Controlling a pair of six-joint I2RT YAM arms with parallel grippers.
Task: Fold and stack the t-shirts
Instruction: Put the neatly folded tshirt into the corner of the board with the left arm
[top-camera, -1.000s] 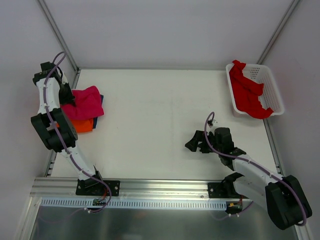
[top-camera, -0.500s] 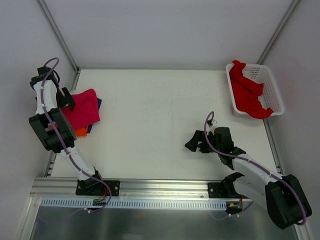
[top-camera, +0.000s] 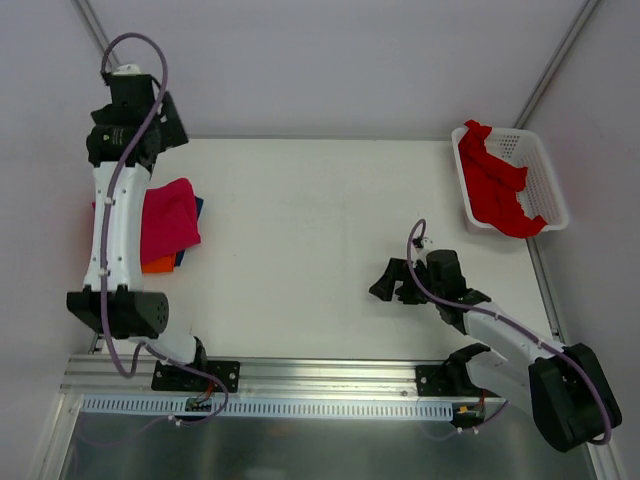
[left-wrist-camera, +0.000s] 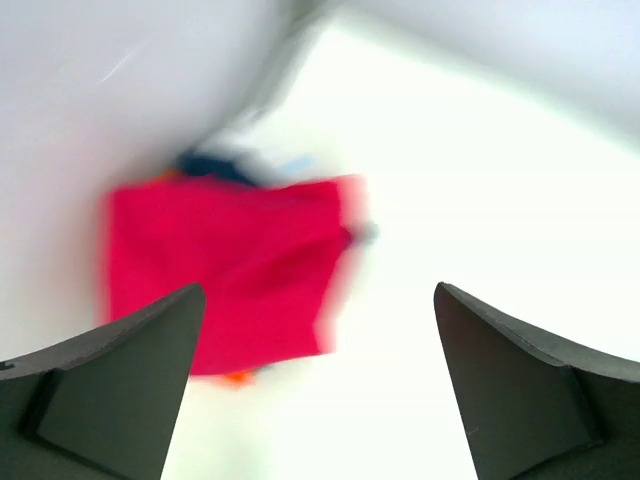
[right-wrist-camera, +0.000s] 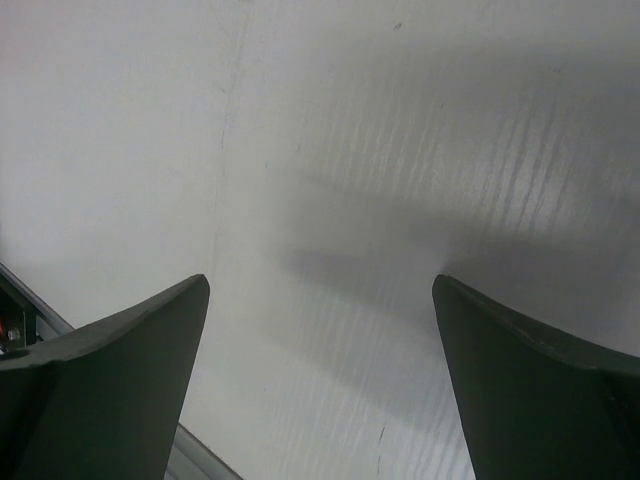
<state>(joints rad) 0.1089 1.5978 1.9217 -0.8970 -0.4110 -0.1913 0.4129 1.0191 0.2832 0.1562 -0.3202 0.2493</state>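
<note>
Stacking so far: the magenta t-shirt (top-camera: 168, 218) lies folded on top of a pile at the left edge of the table (top-camera: 320, 220). The orange t-shirt (top-camera: 158, 265) peeks out at its near side and the navy t-shirt (top-camera: 196, 208) at its right side.
Left gripper (top-camera: 150, 125): jaws wide apart and empty, raised above the far-left corner. Its blurred wrist view looks down on the pile.
Right gripper (top-camera: 385, 285): jaws spread, holding nothing, low over bare table toward the near-right side.
Left to do: the red t-shirt (top-camera: 492, 185) sits crumpled and unfolded in the white basket (top-camera: 548, 195) at the far-right corner, spilling over the near rim.
Progress: three shirts appear folded and stacked. One seems to remain, to be fetched, folded and added.
Likely next: the right arm, being nearer, reaches for the basket.
</note>
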